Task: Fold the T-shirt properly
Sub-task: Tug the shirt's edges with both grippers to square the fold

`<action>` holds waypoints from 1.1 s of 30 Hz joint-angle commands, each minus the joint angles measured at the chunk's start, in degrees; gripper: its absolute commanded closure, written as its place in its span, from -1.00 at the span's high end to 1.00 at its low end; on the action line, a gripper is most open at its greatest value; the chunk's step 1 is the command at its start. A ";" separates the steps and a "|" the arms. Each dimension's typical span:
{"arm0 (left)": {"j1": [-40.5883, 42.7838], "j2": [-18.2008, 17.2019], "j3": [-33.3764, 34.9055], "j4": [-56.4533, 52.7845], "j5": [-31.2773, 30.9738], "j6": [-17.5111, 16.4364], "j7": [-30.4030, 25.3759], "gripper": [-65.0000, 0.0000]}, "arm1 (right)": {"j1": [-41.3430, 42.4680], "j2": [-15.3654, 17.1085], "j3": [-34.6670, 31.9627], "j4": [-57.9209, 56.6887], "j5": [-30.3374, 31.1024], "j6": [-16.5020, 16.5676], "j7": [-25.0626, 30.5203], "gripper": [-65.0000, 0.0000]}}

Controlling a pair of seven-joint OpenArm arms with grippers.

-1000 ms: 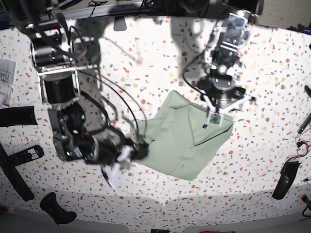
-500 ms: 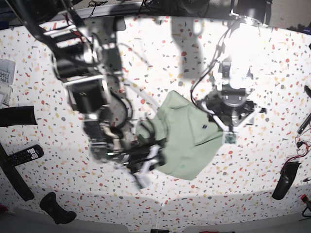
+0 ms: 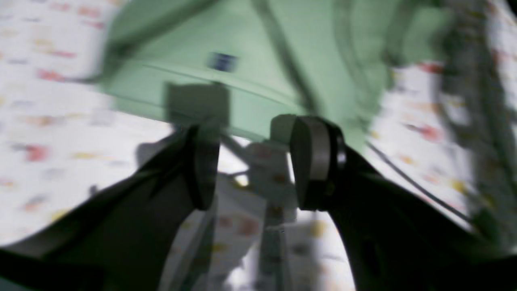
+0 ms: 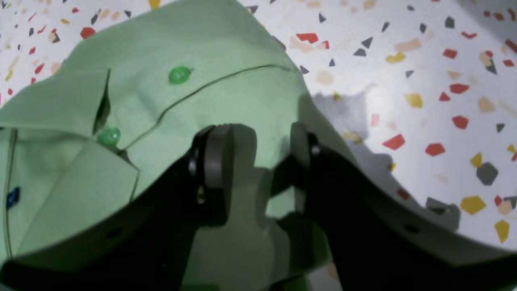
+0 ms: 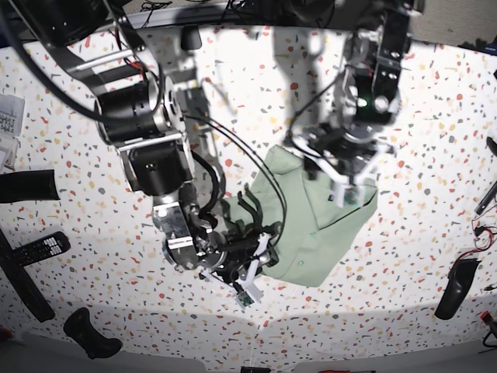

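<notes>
The pale green T-shirt [image 5: 326,233] lies folded on the speckled table, collar up. In the right wrist view, its collar, two green buttons [image 4: 179,74] and the dark blue label [image 4: 12,197] show. My right gripper [image 4: 258,169] stands with jaws apart just over the shirt's front, near its right edge; in the base view the right gripper [image 5: 252,260] is at the shirt's lower left. My left gripper [image 3: 254,169] is open and empty, just off the shirt's collar edge, near the label [image 3: 222,61]; in the base view the left gripper [image 5: 345,186] is over the shirt's upper right.
A remote control [image 5: 39,249] and a black bar [image 5: 27,186] lie at the left. A black handle [image 5: 92,332] is at the lower left, another black tool [image 5: 458,287] at the right edge. Cables hang from my right arm over the shirt's left side.
My right arm swept to the right from the shirt's left edge, and the shirt lies nearly as before, about as wide. My left gripper shifted up and left.
</notes>
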 commanded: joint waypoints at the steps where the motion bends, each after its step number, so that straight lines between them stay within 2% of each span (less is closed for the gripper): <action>1: -0.28 1.22 0.07 1.16 -1.14 -1.44 -2.10 -0.15 | 1.95 -0.13 0.09 0.42 0.50 -0.15 0.76 -0.31; 4: 0.24 3.76 0.07 1.09 -1.84 -4.35 -3.15 -0.15 | 0.42 -0.22 0.09 0.20 0.55 -0.09 -2.08 -0.31; 6: 0.24 4.37 0.09 1.03 -1.88 -4.46 -3.74 -0.15 | -1.03 -0.04 -0.07 0.20 0.55 0.07 -3.13 -0.31; 11: 0.24 5.22 0.09 -0.83 -2.10 -4.46 -5.75 -0.15 | -4.33 0.79 -0.07 0.24 0.52 0.07 0.04 -0.31; 18: -0.20 5.27 0.07 -10.21 -2.29 -4.39 -10.27 -0.15 | -4.79 2.10 -0.07 0.31 1.18 0.37 -1.73 -0.31; 20: -0.79 5.14 0.00 -13.42 -1.57 -4.31 -11.39 -0.15 | -4.83 2.73 -0.07 0.31 2.95 2.78 -2.45 -0.31; 22: -1.95 5.07 0.00 -16.52 0.85 -4.20 -11.13 -0.15 | -4.85 3.48 -0.07 0.59 4.81 7.55 -2.86 -0.31; 27: -4.55 4.37 -0.04 -21.42 7.19 -1.36 -8.81 -0.15 | -5.51 5.97 -0.07 4.22 9.86 7.55 -7.85 -0.31; 33: -6.03 -0.22 -0.04 -21.77 7.67 -0.11 -8.87 -0.15 | -9.07 9.73 -0.07 13.88 18.86 7.55 -15.43 -0.31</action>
